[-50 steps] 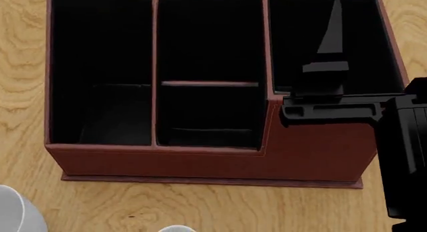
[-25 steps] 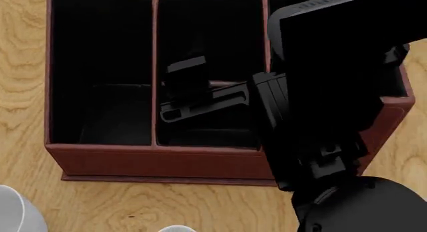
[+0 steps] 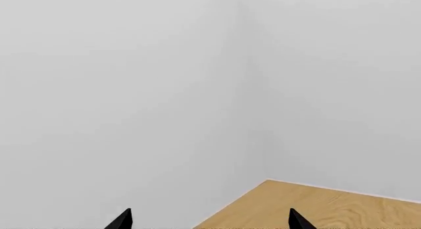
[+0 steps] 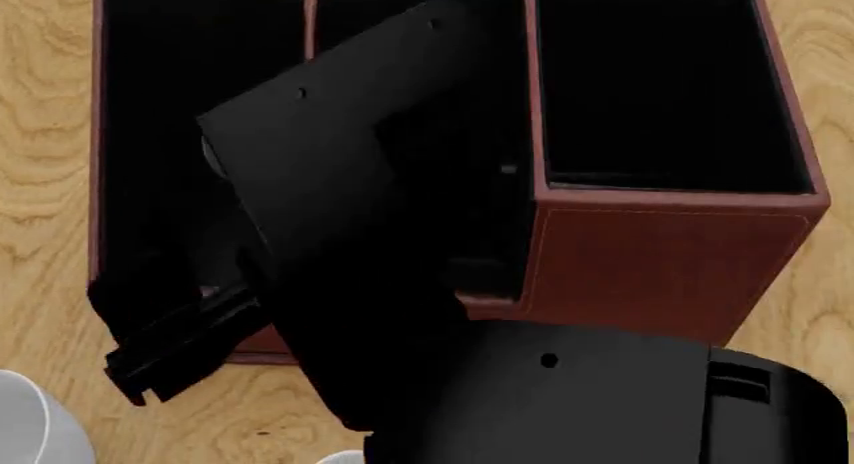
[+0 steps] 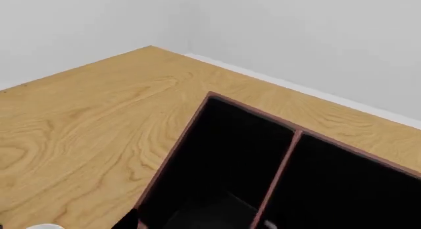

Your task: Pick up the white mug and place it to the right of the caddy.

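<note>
The caddy (image 4: pixel 667 254) is a reddish-brown box with black compartments and fills the middle of the head view. My right arm crosses it from the lower right. My right gripper (image 4: pixel 140 369) hangs over the caddy's front left corner. A rounded white shape at the lower left edge is part of the white mug (image 4: pixel 24 424), just left of and below the gripper. The right wrist view looks into the caddy (image 5: pixel 289 155); one dark fingertip (image 5: pixel 131 222) shows far off-centre, so the jaws stand apart and empty. My left gripper (image 3: pixel 210 221) is open, empty, and faces white walls.
A small white edge (image 4: pixel 350 456) shows at the bottom of the head view; I cannot tell what it is. A white sliver (image 5: pixel 43 226) lies at the right wrist view's lower edge. Wooden tabletop (image 4: pixel 40 134) surrounds the caddy. A table corner (image 3: pixel 329 207) meets white walls.
My right arm has swung left across the caddy, from its right compartment to its front left corner. The caddy and the white mug have not moved.
</note>
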Controlling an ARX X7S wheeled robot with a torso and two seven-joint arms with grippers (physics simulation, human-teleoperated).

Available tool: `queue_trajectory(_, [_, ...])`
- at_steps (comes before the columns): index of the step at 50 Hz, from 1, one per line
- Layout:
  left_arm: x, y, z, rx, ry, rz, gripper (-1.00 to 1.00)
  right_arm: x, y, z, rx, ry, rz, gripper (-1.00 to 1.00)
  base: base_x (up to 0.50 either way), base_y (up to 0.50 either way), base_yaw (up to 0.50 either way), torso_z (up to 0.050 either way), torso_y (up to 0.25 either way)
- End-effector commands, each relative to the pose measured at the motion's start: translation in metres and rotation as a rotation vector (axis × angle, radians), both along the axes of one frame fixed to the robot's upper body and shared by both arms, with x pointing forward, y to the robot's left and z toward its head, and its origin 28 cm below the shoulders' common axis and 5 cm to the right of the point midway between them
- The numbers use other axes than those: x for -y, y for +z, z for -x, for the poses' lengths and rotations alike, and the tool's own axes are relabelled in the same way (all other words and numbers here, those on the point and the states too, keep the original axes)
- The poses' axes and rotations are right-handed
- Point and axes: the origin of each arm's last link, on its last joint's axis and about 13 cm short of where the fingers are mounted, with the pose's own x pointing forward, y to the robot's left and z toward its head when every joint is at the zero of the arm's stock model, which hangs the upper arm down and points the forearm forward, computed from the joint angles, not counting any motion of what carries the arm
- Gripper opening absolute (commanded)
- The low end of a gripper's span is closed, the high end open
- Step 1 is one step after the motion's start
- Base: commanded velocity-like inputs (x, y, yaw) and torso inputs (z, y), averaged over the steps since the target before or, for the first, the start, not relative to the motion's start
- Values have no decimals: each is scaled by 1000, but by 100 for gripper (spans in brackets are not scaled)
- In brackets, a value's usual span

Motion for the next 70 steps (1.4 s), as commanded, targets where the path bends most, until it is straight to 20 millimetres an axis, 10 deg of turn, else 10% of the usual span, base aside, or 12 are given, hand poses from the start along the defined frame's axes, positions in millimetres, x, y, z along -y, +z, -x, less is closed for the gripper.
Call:
queue_trajectory(1, [-1,-2,2,-2,2,4,100,-22,-12,5,-108,119,86,100,0,0,0,0,0])
queue_trajectory(70, [-4,-14,-5,-28,-6,16,100,-69,-44,20,-348,317,216,100,0,0,0,0,0])
